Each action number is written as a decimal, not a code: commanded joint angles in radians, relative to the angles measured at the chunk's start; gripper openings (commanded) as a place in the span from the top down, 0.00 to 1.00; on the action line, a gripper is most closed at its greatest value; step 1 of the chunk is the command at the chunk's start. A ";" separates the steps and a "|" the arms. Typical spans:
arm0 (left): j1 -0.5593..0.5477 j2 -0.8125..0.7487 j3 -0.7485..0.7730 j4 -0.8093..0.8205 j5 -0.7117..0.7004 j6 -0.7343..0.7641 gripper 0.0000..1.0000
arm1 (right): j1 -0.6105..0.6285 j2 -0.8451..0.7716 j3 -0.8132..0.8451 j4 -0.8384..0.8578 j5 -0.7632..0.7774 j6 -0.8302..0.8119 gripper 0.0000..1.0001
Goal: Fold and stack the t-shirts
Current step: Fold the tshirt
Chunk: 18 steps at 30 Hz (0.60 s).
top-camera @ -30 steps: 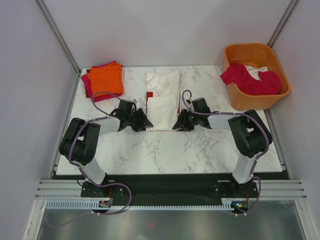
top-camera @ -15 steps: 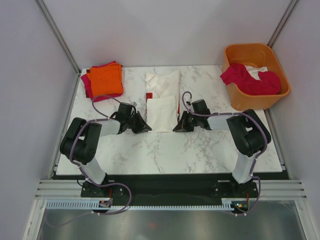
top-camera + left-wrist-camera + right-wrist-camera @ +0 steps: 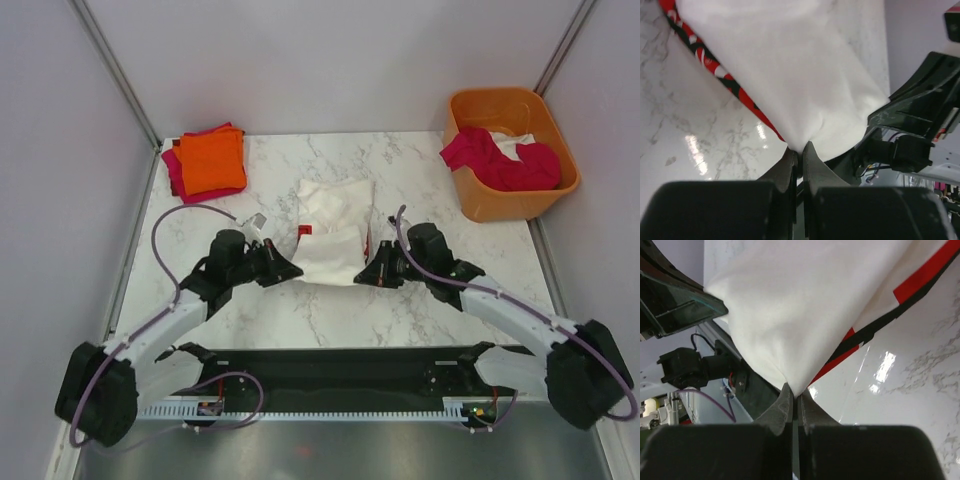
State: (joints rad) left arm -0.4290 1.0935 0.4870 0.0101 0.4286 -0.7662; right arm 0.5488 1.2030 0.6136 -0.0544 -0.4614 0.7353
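Observation:
The white t-shirt (image 3: 333, 228) with a red logo panel lies partly folded at the table's middle, its near edge lifted. My left gripper (image 3: 290, 269) is shut on the shirt's near left corner (image 3: 799, 142). My right gripper (image 3: 368, 273) is shut on the near right corner (image 3: 792, 385). The red and black logo panel (image 3: 715, 70) shows under the white cloth in the left wrist view and also in the right wrist view (image 3: 920, 280). A folded orange t-shirt (image 3: 212, 160) lies on a magenta-red one (image 3: 176, 172) at the far left. Magenta-red (image 3: 495, 160) and white (image 3: 522, 146) shirts fill the tub.
The rigid orange plastic tub (image 3: 470, 110) stands on the table's far right corner. The marble table (image 3: 420, 310) ends in a black strip near the arm bases. Grey walls close in the left, the back and the right.
Both arms have pulled toward the near edge with the shirt's corners held. The white shirt has slid nearer and its near edge has lifted.

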 commanded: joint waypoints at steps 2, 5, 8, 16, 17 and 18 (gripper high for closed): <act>-0.020 -0.188 0.050 0.011 -0.016 0.002 0.98 | 0.033 -0.189 -0.012 -0.158 0.104 0.079 1.00; -0.020 -0.233 0.157 -0.533 -0.078 -0.096 0.98 | 0.034 -0.252 0.052 -0.229 0.147 0.073 1.00; -0.020 -0.176 0.257 -0.556 -0.079 -0.096 0.98 | 0.034 -0.224 0.109 -0.274 0.139 0.061 1.00; -0.020 0.076 0.438 -0.596 -0.108 0.004 0.98 | 0.033 -0.129 0.228 -0.300 0.225 0.027 1.00; -0.020 0.095 0.462 -0.598 -0.110 0.011 0.98 | 0.031 -0.091 0.242 -0.303 0.233 0.021 1.00; -0.020 0.117 0.487 -0.598 -0.110 0.019 0.98 | 0.030 -0.073 0.258 -0.305 0.234 0.015 1.00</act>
State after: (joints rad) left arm -0.4603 1.1763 0.8783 -0.5293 0.3817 -0.8158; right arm 0.5892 1.0893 0.7914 -0.3309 -0.3111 0.7818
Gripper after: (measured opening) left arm 0.048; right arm 0.029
